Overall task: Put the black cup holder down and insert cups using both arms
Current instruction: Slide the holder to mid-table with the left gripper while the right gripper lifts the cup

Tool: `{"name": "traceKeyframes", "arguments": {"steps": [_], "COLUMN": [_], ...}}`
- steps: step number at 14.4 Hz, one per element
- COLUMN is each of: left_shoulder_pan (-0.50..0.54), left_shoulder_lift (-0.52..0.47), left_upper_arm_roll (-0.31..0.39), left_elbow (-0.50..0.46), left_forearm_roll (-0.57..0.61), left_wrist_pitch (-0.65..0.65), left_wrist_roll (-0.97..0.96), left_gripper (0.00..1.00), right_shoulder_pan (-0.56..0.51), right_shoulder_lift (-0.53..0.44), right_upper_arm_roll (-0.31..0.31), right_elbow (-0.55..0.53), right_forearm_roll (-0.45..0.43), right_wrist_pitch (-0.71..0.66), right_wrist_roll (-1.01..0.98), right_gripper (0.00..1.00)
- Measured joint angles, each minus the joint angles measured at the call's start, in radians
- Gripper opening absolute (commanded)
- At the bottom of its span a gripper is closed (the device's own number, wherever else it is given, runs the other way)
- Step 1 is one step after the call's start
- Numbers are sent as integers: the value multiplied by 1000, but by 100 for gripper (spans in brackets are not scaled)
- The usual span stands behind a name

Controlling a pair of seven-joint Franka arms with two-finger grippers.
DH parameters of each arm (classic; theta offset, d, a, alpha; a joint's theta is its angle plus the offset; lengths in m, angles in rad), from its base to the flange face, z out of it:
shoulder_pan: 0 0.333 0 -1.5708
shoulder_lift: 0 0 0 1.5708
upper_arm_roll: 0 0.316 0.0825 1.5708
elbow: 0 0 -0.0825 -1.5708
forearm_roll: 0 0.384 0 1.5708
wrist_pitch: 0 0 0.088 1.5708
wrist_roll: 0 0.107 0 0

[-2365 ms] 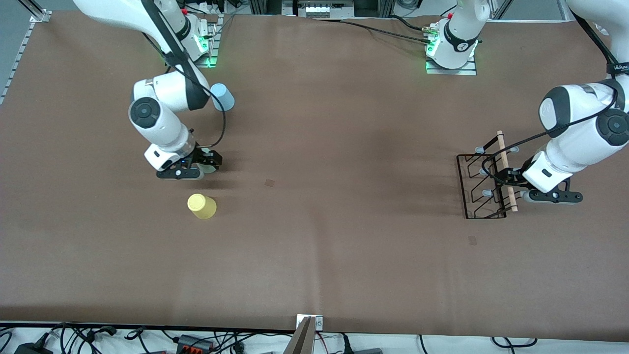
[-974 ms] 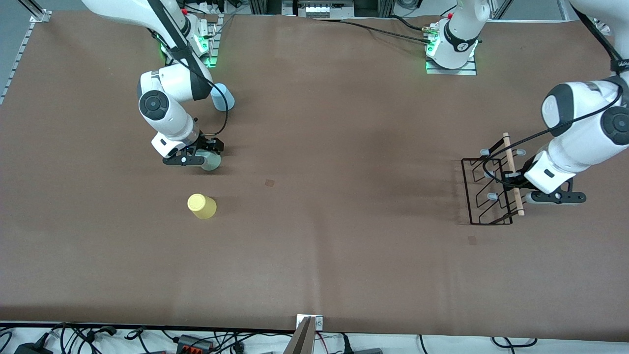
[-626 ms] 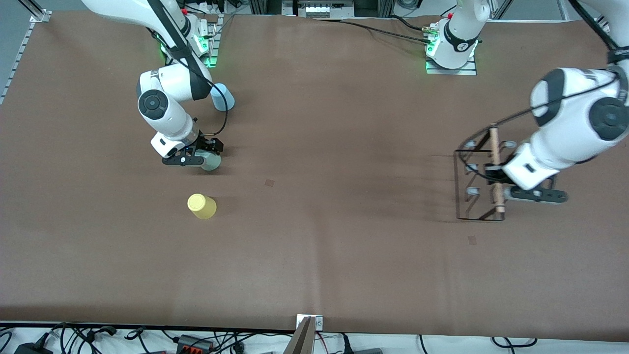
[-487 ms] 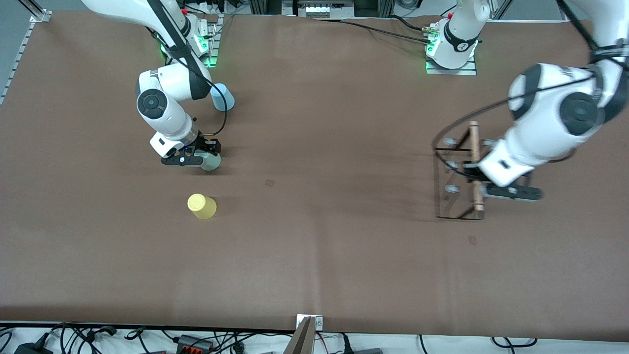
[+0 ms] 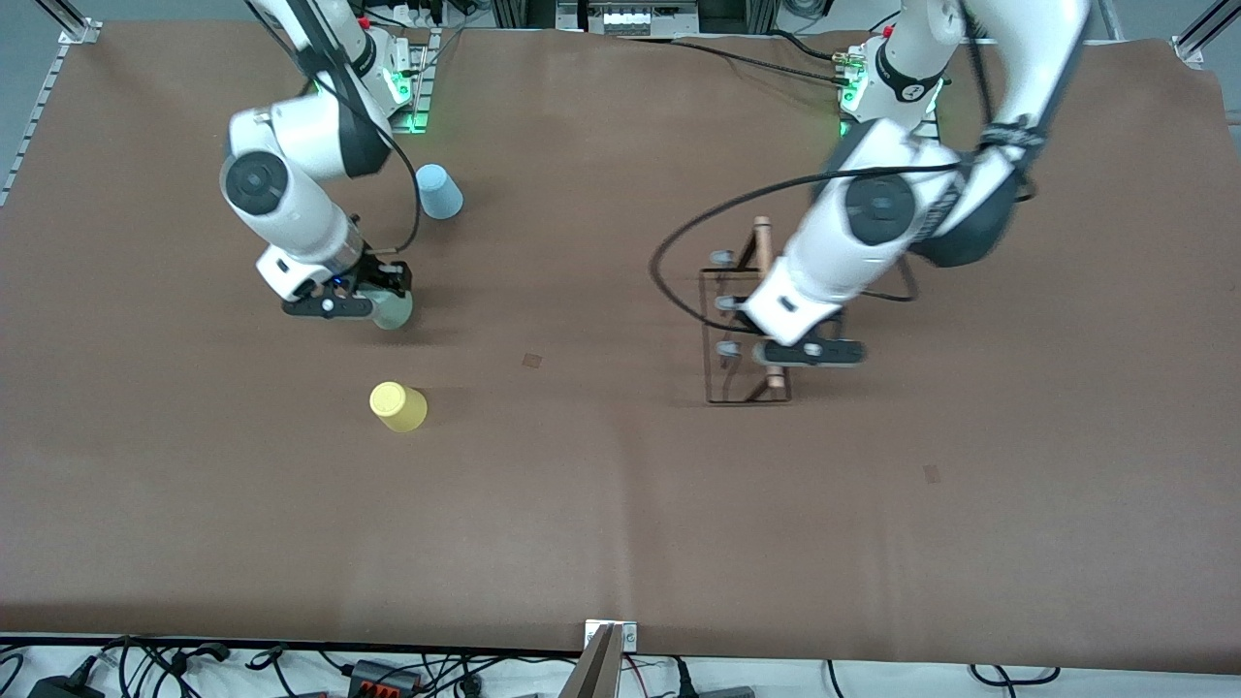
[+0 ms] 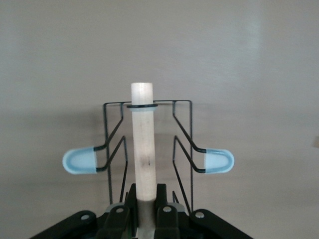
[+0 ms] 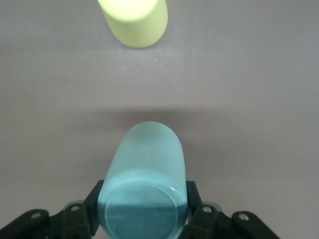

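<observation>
My left gripper point(image 5: 774, 351) is shut on the light wooden rod point(image 6: 142, 144) of the black cup holder point(image 5: 722, 330) and holds it over the middle of the table. The wire base and two pale-blue prong tips point(image 6: 79, 162) show in the left wrist view, where the left gripper point(image 6: 145, 201) clamps the rod from both sides. My right gripper point(image 5: 385, 294) is shut on the mint green cup point(image 5: 394, 311), held low over the table; in the right wrist view its fingers point(image 7: 193, 196) press the cup's point(image 7: 147, 164) sides. The yellow cup point(image 5: 398, 407) lies on the table nearer the front camera, also in the right wrist view point(image 7: 134, 20). The light blue cup point(image 5: 438, 191) stands near the right arm's base.
The brown table cover point(image 5: 601, 504) is bare between the yellow cup and the holder. A black cable loop point(image 5: 679, 233) hangs from the left arm beside the holder. Two small dark marks point(image 5: 532, 361) lie on the cover.
The left arm has swung the cup holder from its own end of the table to the middle. The right gripper has shifted slightly toward its end with the mint cup.
</observation>
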Motion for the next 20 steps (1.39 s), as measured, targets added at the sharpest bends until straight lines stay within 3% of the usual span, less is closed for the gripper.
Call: {"name": "traceKeyframes", "arguments": {"steps": [3,7,8,9,10,16,20], "left_shoulder_pan": [-74,-123,-135,-147,-157,-133,-14], "left_shoulder_lift": [78,142,150,155,156,142,68], "left_upper_arm_roll": [0,0,0,0,0,13,16], "left_elbow": [49,65,67,69,70,108,198], "left_forearm_roll": [1,1,1,1,1,1,70], "left_wrist_pitch": [53,138,143,146,146,128,-70], "left_wrist_roll": [-23,-33,-43,-55,-61,-69,1], "left_gripper": [1,1,7,46,99,100,100], "right_shoulder_pan": [-2,-3,-4,-4,-5,-7,-4], "right_shoulder_lift": [-101,-94,-86,-79,-73,-60,-61], "right_upper_arm_roll": [0,0,0,0,0,0,35], "right_elbow": [21,63,76,84,90,98,134], "right_forearm_roll": [0,0,0,0,0,0,2], "right_wrist_pitch": [-83,-124,-138,-143,-144,-144,-170], "right_wrist_roll": [-34,-50,-50,-50,-51,-50,88], "right_gripper": [15,15,15,15,15,15,15]}}
